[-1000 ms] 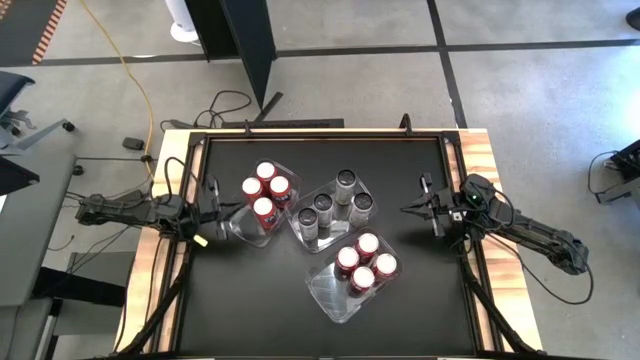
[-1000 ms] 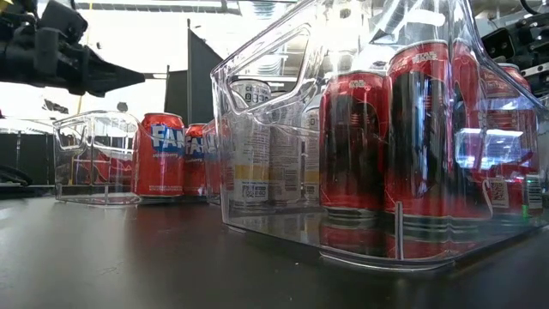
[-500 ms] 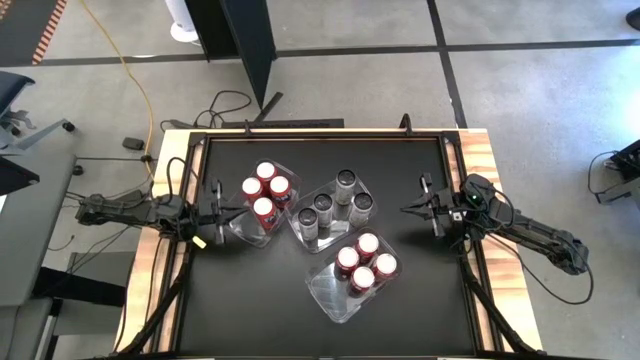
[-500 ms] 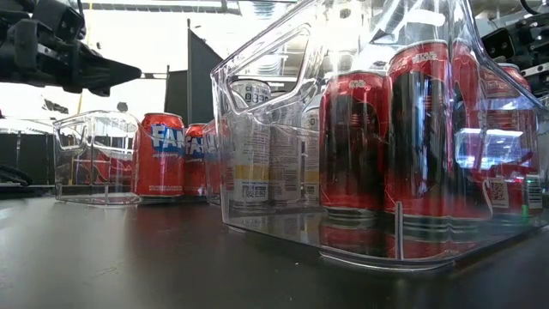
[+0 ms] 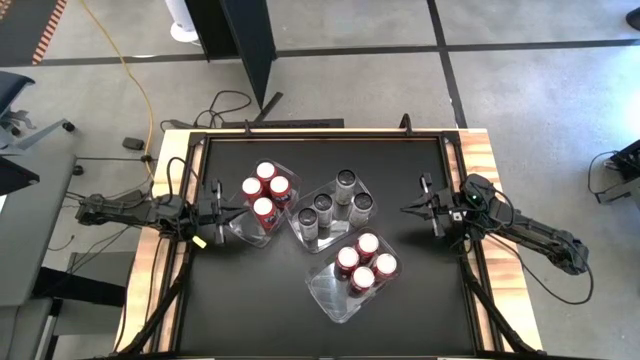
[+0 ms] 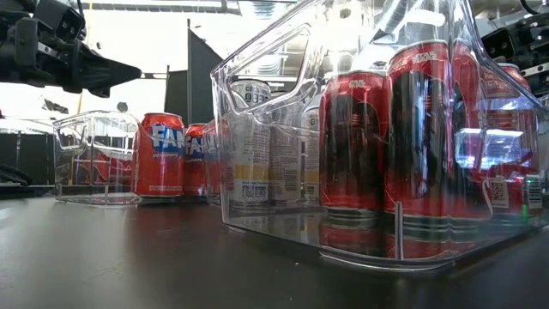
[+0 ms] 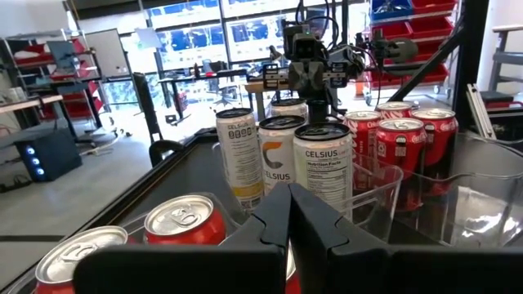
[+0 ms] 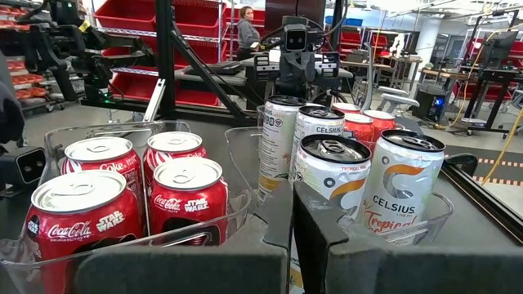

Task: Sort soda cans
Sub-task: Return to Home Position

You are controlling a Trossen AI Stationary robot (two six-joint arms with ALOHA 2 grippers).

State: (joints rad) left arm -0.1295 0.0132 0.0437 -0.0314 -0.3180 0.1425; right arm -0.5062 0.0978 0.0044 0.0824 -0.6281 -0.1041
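Observation:
Three clear trays stand on the black table top. The left tray (image 5: 240, 228) holds several red soda cans (image 5: 265, 190). The middle tray (image 5: 303, 238) holds several silver-grey cans (image 5: 335, 205). The near tray (image 5: 330, 295) holds several red cans (image 5: 365, 262). Every can stands upright on its base. My left gripper (image 5: 238, 210) is shut and hangs level, just left of the left tray, with nothing in it (image 7: 290, 214). My right gripper (image 5: 404, 208) is shut and level, right of the middle tray and apart from it (image 8: 292, 216).
A raised black rim and a wooden border (image 5: 485, 170) frame the table. Cables (image 5: 180, 175) run along both side edges. Bare black surface lies along the far edge (image 5: 320, 155) and at the near left (image 5: 240, 300). A person (image 8: 245, 28) stands in the room beyond.
My left gripper has turned a little at the wrist, staying shut and in the same place. The cans and trays have not moved.

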